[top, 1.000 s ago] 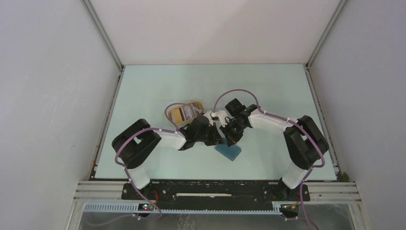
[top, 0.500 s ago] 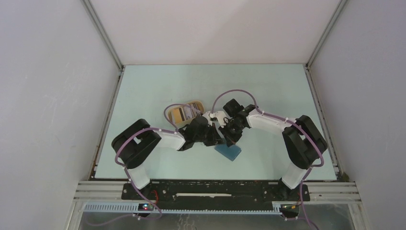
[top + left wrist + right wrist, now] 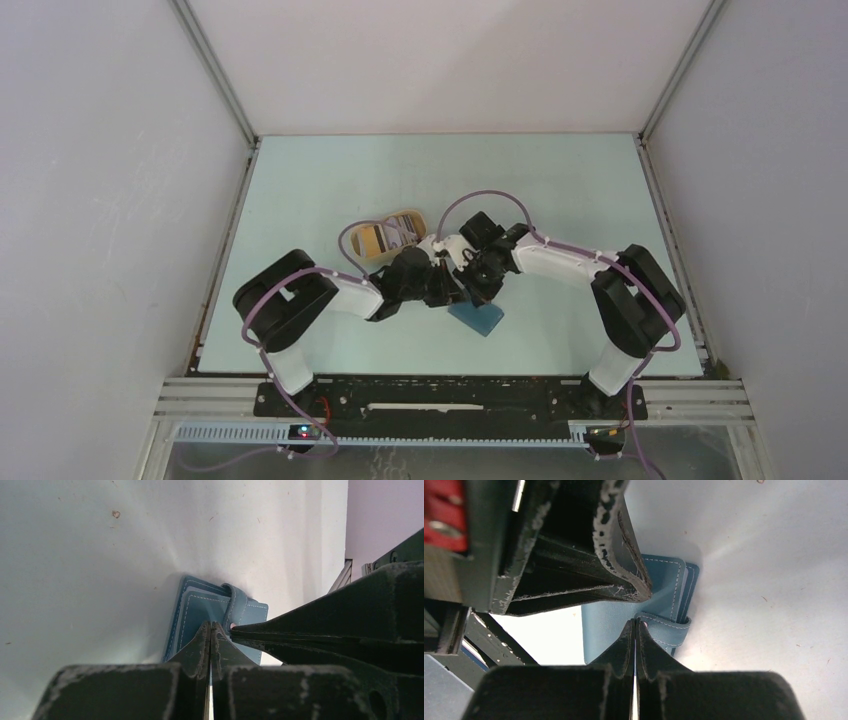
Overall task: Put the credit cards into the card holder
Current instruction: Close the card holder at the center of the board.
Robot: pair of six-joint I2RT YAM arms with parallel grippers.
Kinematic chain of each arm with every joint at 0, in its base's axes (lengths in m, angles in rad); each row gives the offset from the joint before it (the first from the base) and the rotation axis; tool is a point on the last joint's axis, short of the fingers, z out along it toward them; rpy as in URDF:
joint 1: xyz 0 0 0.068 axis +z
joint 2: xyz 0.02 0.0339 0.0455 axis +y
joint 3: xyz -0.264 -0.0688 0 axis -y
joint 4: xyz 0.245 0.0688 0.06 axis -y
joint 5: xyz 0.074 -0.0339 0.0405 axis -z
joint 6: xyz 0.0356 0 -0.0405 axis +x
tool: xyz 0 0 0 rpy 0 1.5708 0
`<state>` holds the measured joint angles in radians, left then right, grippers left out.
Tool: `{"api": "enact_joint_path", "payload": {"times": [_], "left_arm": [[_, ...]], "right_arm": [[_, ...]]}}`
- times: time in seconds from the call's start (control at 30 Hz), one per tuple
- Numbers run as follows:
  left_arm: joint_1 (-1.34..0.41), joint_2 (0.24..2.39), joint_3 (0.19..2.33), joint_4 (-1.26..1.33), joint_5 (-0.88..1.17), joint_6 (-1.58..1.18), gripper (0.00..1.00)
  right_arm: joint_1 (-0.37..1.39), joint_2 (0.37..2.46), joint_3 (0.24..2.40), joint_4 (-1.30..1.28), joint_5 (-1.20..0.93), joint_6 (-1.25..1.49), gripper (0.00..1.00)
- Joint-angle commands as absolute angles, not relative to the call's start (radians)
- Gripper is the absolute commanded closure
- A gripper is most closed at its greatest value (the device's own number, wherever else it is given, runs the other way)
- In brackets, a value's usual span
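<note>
The card holder [image 3: 478, 319] is a teal-blue wallet lying folded on the table, its strap [image 3: 235, 605] wrapped over one edge. It also shows in the left wrist view [image 3: 200, 611] and the right wrist view [image 3: 610, 626]. My left gripper [image 3: 210, 624] is shut, its tips resting on the wallet's cover beside the strap. My right gripper [image 3: 634, 622] is shut, its tips at the end of the strap [image 3: 669, 628] by the snap. In the top view the two grippers [image 3: 452, 290] [image 3: 481, 292] meet over the wallet's far edge. The credit cards [image 3: 392, 234] lie in the tan tray.
The tan oval tray [image 3: 368, 222] sits just behind the left gripper, left of centre. Both arms crowd the middle of the table. Grey walls enclose the table on three sides.
Both arms have shifted slightly to the left over the wallet. The wallet and the tray have not moved.
</note>
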<state>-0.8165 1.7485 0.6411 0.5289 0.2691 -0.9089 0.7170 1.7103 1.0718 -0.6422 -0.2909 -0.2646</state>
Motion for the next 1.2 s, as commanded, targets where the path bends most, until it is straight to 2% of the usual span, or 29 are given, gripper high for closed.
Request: {"api": "enact_joint_path", "payload": {"times": [0.0, 0.27, 0.7, 1.0, 1.17], "left_arm": [[-0.815, 1.748, 0.582, 0.615, 0.291, -0.876, 1.0], [-0.801, 1.801, 0.506, 0.872, 0.36, -0.973, 1.0], [-0.764, 1.758, 0.375, 1.041, 0.354, -1.022, 0.98], [-0.752, 1.707, 0.326, 1.046, 0.358, -1.026, 0.98], [-0.752, 1.669, 0.312, 1.039, 0.357, -1.022, 0.98]], "right_arm": [[0.782, 1.817, 0.985, -0.629, -0.275, -0.313, 1.0], [0.801, 1.824, 0.974, -0.618, -0.235, -0.314, 1.0], [0.827, 1.847, 0.97, -0.61, -0.194, -0.312, 1.0], [0.836, 1.816, 0.958, -0.611, -0.199, -0.313, 1.0], [0.776, 1.778, 0.953, -0.625, -0.244, -0.31, 1.0]]}}
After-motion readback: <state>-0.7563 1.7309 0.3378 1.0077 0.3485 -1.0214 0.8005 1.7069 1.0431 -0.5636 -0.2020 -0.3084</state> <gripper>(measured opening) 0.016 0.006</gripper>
